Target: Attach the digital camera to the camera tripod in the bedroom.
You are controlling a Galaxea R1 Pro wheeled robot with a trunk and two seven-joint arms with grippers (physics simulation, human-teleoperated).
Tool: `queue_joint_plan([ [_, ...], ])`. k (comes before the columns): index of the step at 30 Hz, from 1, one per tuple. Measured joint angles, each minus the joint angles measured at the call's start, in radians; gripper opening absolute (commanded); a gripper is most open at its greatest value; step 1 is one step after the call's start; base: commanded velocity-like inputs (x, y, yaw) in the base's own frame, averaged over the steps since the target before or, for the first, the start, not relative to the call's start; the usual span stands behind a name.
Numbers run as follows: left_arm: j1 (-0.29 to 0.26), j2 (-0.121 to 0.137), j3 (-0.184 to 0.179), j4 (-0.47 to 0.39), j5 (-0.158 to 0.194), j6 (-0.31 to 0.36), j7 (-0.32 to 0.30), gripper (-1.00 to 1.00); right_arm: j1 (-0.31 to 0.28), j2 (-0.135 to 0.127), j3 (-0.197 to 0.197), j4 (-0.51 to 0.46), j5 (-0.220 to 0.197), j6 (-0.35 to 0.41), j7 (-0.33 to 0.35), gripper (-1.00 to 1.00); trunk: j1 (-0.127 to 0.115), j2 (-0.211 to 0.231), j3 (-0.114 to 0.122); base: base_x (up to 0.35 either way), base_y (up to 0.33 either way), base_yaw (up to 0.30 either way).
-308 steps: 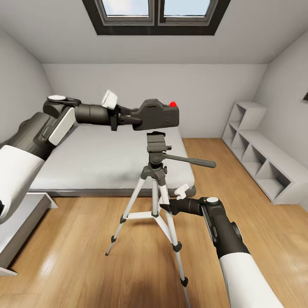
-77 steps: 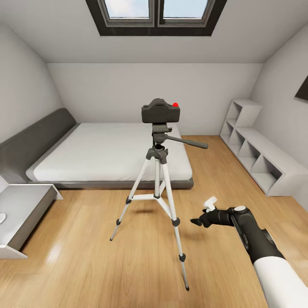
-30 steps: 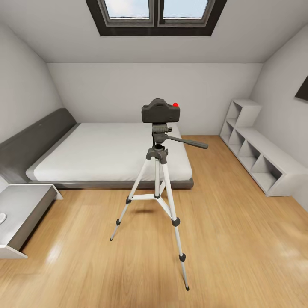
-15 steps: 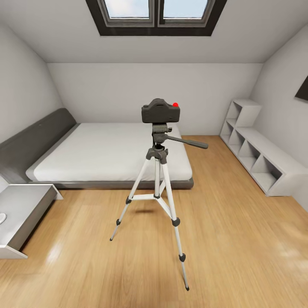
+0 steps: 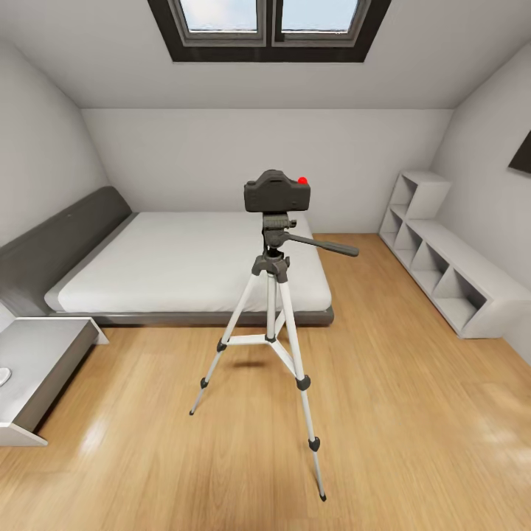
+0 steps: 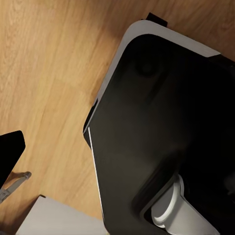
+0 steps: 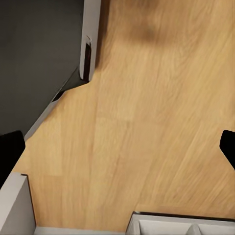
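Observation:
The black digital camera (image 5: 276, 193), red button on top, sits upright on the dark pan head of the camera tripod (image 5: 271, 295). The tripod stands on the wood floor in front of the bed, its long handle pointing right. In the right wrist view my right gripper (image 7: 118, 147) hangs open over bare floor, one dark fingertip (image 7: 10, 152) at each side of the picture. One dark fingertip (image 6: 10, 152) of my left gripper (image 6: 117, 152) shows at the picture's left edge, over the floor beside my black base (image 6: 161, 122). Its jaws stand wide apart and hold nothing.
A low grey bed (image 5: 184, 265) with a white mattress lies behind the tripod. White cube shelves (image 5: 450, 273) line the right wall and a grey bedside table (image 5: 37, 361) stands at the left. A double skylight (image 5: 269, 26) is overhead. Open wood floor surrounds the tripod.
Ten seconds ago my left gripper held the camera above the tripod head. The camera now rests on the tripod, and both arms have dropped out of the head view. Nothing moved in the last second.

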Motion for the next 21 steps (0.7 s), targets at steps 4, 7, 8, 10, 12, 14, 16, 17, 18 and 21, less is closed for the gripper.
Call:
queue_joint_plan([
  [4, 0.0, 0.0, 0.0, 0.0, 0.0, 0.003, 0.0, 1.0, 0.0, 0.001, 0.0, 0.0, 0.0, 0.0, -0.004, 1.0, 0.0, 0.0, 0.0, 0.0, 0.0, 0.0],
  [7, 0.0, -0.001, -0.001, 0.0, -0.003, 0.009, -0.004, 1.0, 0.0, 0.001, 0.0, 0.0, -0.001, 0.007, -0.006, 1.0, 0.0, 0.0, 0.0, 0.0, 0.0, 0.0],
  [8, 0.0, -0.002, -0.001, 0.0, -0.004, 0.011, -0.006, 1.0, 0.001, 0.002, 0.0, 0.0, -0.001, 0.011, -0.006, 1.0, 0.0, 0.0, 0.0, 0.0, 0.0, 0.0],
  [10, 0.0, -0.002, -0.001, 0.0, -0.006, 0.013, -0.014, 1.0, 0.001, 0.002, 0.0, 0.0, -0.001, 0.019, -0.007, 1.0, 0.0, 0.0, 0.0, 0.0, 0.0, 0.0],
  [12, 0.0, -0.002, -0.001, 0.0, -0.008, 0.014, -0.022, 1.0, 0.001, 0.002, 0.0, 0.0, -0.001, 0.026, -0.007, 1.0, 0.0, 0.0, 0.0, 0.0, 0.0, 0.0],
  [14, 0.0, -0.003, -0.001, 0.0, -0.009, 0.015, -0.034, 1.0, 0.001, 0.002, -0.001, 0.0, -0.003, 0.032, -0.008, 1.0, 0.0, 0.0, 0.002, 0.0, 0.0, 0.0],
  [16, 0.0, -0.003, -0.001, 0.0, -0.009, 0.016, -0.038, 1.0, 0.001, 0.003, -0.001, 0.0, -0.004, 0.035, -0.008, 1.0, 0.0, 0.0, 0.004, 0.0, 0.0, 0.0],
  [17, 0.0, -0.003, -0.001, 0.0, -0.009, 0.016, -0.04, 1.0, 0.001, 0.003, -0.001, 0.0, -0.004, 0.035, -0.008, 1.0, 0.0, 0.0, 0.005, 0.0, 0.0, 0.0],
  [18, 0.0, -0.003, -0.001, 0.0, -0.01, 0.016, -0.041, 1.0, 0.001, 0.004, -0.001, 0.001, -0.004, 0.036, -0.008, 1.0, 0.0, 0.0, 0.006, 0.0, 0.0, 0.0],
  [21, 0.0, -0.003, -0.001, 0.0, -0.009, 0.016, -0.043, 1.0, 0.001, 0.004, -0.001, 0.001, -0.004, 0.037, -0.008, 1.0, 0.0, 0.0, 0.011, 0.0, 0.0, 0.0],
])
